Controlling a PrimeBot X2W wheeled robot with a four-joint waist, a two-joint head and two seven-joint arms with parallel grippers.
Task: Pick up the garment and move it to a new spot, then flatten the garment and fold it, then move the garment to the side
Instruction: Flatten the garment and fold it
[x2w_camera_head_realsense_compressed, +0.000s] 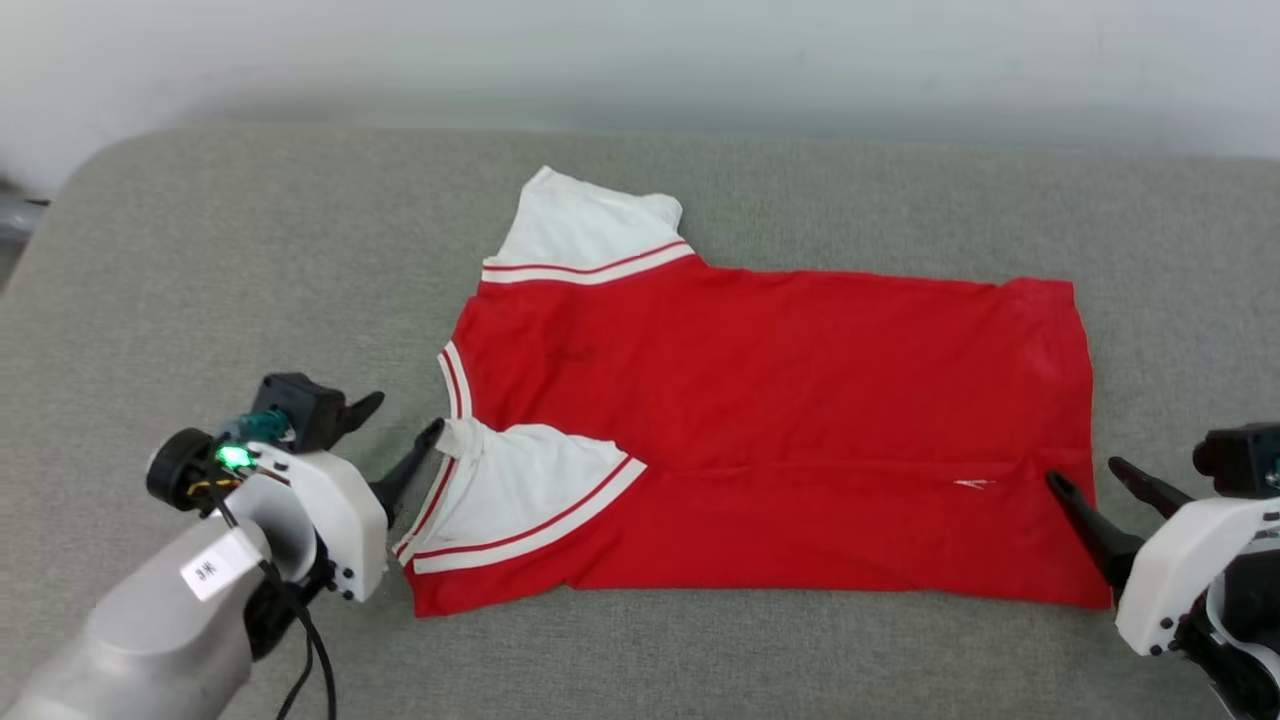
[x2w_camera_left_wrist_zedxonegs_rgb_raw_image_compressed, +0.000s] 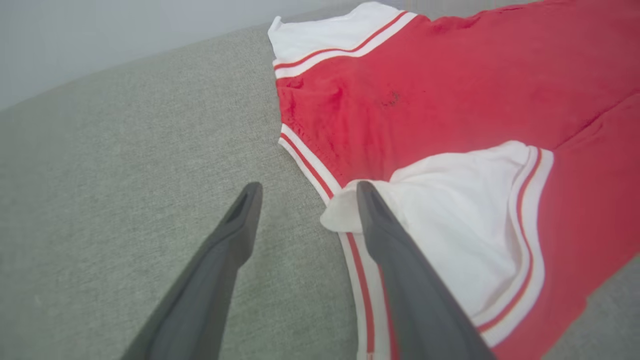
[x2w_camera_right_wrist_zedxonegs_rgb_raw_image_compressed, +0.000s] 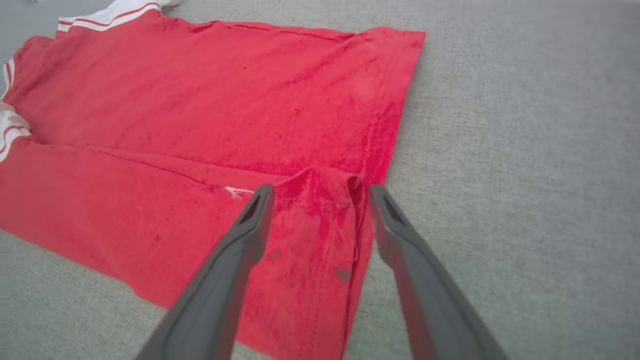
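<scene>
Left hand (x2w_camera_head_realsense_compressed: 406, 413) and right hand (x2w_camera_head_realsense_compressed: 1083, 470) stand spread at the two ends of the garment (x2w_camera_head_realsense_compressed: 760, 380), pinching nothing.
We judge folding is in hand: the near long edge lies turned over onto the middle, flat on the grey bench (x2w_camera_head_realsense_compressed: 200, 250). Next we would reach to the far sleeve (x2w_camera_head_realsense_compressed: 590, 225) and far hem corner (x2w_camera_head_realsense_compressed: 1060, 290), and grip both together.

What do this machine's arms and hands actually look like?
Each hand, the left hand and the right hand, has two long dark fingers tapering to a tip, on a white casing. The left forearm is pale grey, with a white label, a black cable and a green light.
</scene>
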